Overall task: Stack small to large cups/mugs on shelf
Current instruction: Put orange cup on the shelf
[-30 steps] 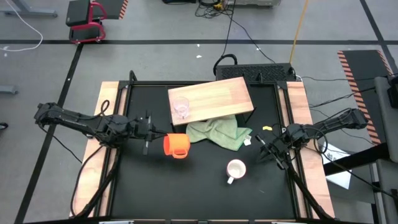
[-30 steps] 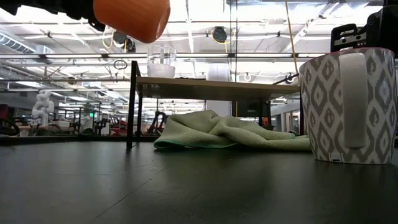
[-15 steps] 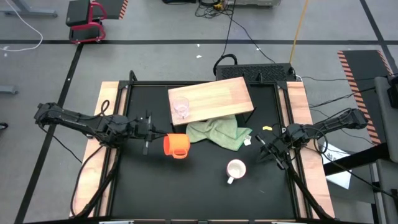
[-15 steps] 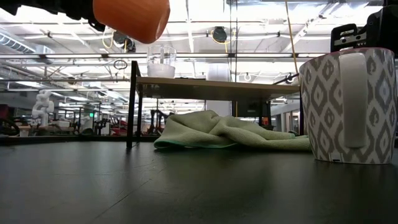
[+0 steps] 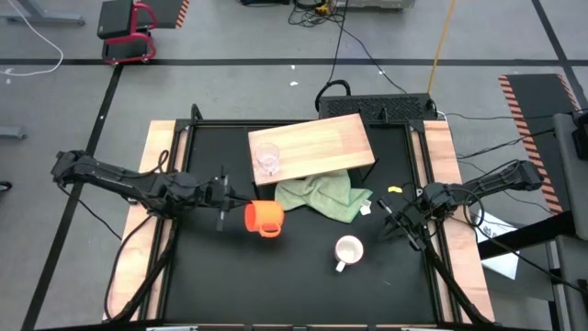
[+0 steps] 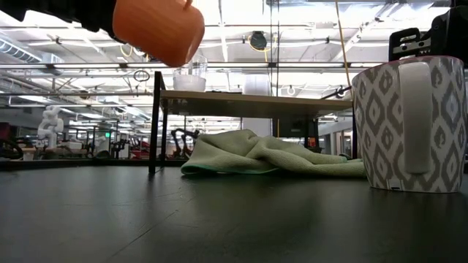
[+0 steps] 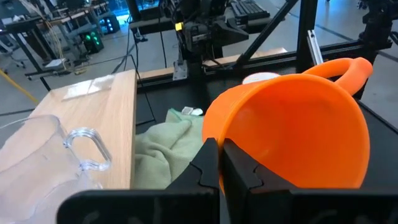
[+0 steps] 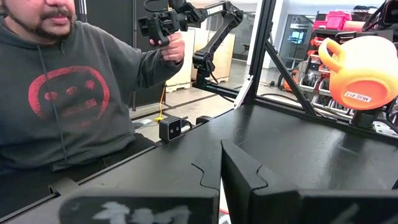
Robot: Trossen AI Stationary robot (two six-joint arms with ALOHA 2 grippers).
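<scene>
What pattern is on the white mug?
A grey-and-white diamond lattice on the white mug, clearest in the low view.

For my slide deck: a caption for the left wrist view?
Left gripper holding the orange mug by its rim, beside the shelf bearing the glass cup.

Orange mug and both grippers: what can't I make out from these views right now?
- Orange mug, low view: top cut off by the picture edge; left gripper holding its rim is hidden there.
- Clear glass cup, low view: partly hidden behind the mug.
- Right gripper, high view: too small to judge.
- White mug, low view: cut off at the right edge.
</scene>
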